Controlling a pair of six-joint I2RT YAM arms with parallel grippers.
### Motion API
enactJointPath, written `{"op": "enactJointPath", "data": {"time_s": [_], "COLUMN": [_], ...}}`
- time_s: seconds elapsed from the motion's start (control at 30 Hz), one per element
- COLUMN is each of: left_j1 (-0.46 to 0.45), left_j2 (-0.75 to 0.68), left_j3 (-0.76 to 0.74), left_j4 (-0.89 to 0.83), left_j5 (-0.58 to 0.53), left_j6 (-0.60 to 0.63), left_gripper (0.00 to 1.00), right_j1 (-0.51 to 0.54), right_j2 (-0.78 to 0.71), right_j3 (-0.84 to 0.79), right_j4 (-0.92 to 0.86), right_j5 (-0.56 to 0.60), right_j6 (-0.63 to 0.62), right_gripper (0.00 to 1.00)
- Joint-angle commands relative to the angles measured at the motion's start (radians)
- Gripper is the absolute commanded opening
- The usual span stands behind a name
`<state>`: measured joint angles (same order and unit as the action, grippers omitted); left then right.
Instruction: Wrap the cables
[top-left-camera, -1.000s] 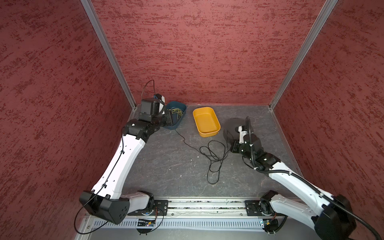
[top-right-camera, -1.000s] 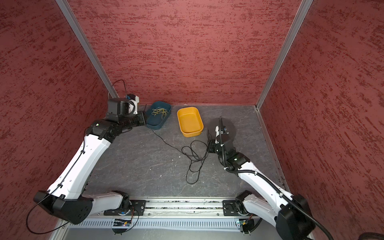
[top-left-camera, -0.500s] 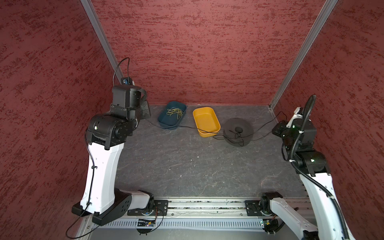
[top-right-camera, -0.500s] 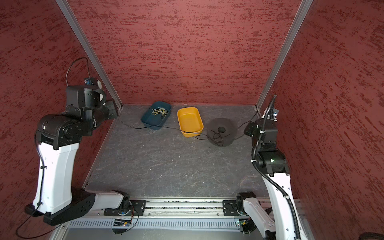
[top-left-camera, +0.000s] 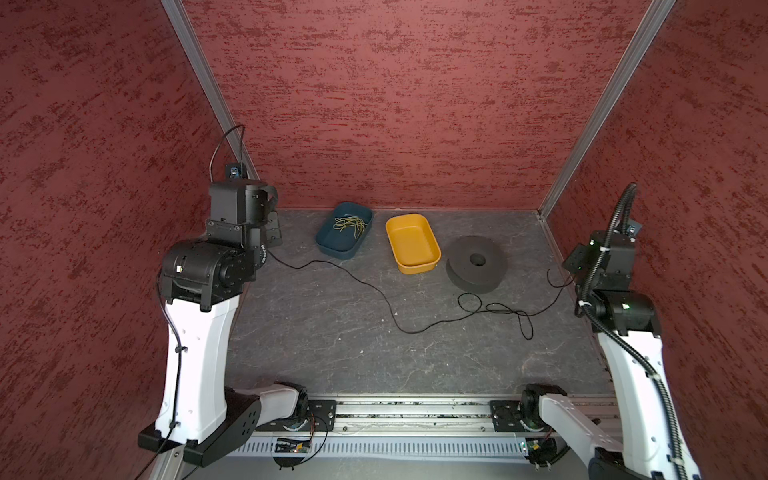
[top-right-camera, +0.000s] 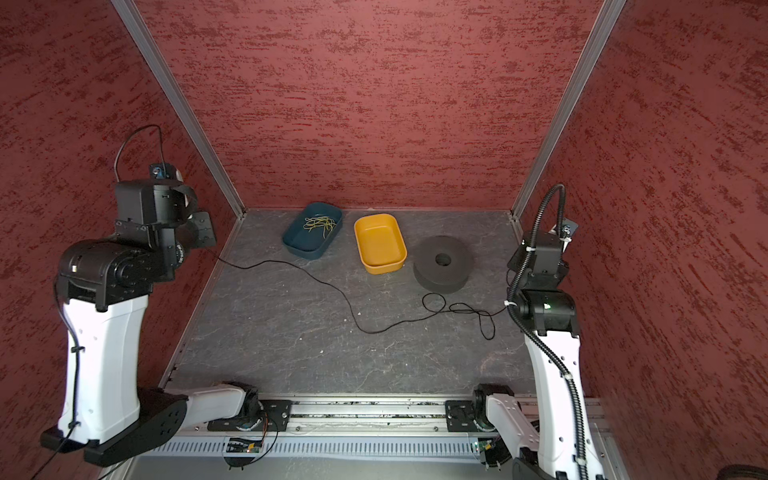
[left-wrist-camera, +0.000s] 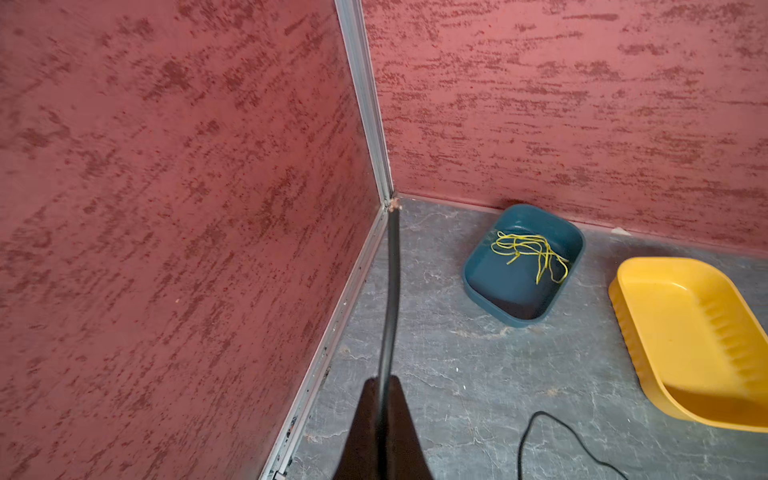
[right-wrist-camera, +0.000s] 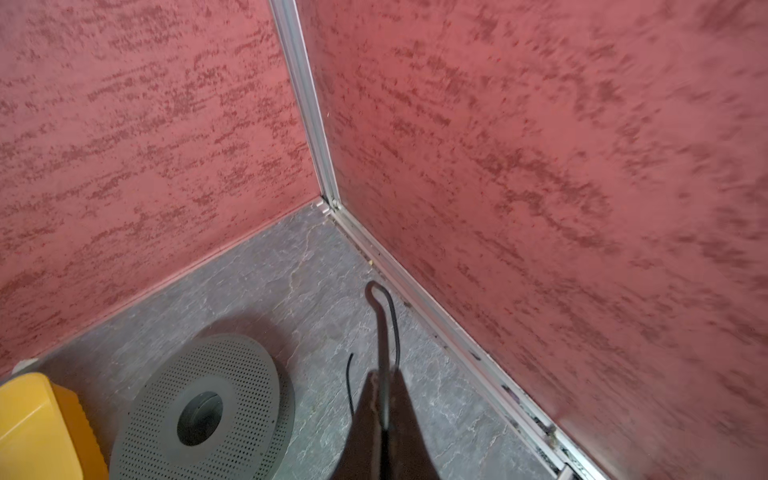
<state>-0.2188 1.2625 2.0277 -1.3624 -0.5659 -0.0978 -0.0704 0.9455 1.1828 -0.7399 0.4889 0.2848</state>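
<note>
The cable (top-left-camera: 411, 332), a thin black cord, is being held at both ends and is being draped slack across the grey table (top-left-camera: 332, 365). In both top views it is being carried from the left gripper (top-left-camera: 272, 232), raised near the left wall, down past the blue tray (top-left-camera: 332, 251) and toward the table's middle. From there it is being led through loose loops just in front of the black spool (top-left-camera: 461, 270) and up to the right gripper (top-left-camera: 575, 266) by the right wall. In the left wrist view the left gripper (left-wrist-camera: 384, 380) is being kept pressed together on the cable (left-wrist-camera: 390, 291), a straight length of which is being pointed toward the corner. In the right wrist view the right gripper (right-wrist-camera: 384, 374) is likewise being kept pinched on the cable (right-wrist-camera: 380, 324), whose short end is being bent back into a hook. The spool (right-wrist-camera: 232, 374) is being left flat on the table, apart from the cable, beside the yellow tray (top-left-camera: 415, 268). Yellow-green strands (top-left-camera: 351, 224) are being kept in the blue tray.
</note>
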Motion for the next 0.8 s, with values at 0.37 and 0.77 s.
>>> {"op": "enactJointPath", "data": {"time_s": [0.37,0.77], "left_j1": [0.004,0.031], "left_j2": [-0.182,-0.175], "left_j3": [-0.468,-0.783], "left_j4": [0.304,0.581], "left_j5": [0.317,0.597], "left_j6": [-0.084,-0.171], "left_gripper": [0.01,0.0], "right_j1": [-0.007,-0.007], "right_j2": [-0.034,0.03], "right_j3": [-0.219,-0.466], "right_j4": [0.089,0.523], "right_j5": [-0.119,-0.552], "right_j6": [0.064,0.187], "right_gripper": [0.99,0.93]}}
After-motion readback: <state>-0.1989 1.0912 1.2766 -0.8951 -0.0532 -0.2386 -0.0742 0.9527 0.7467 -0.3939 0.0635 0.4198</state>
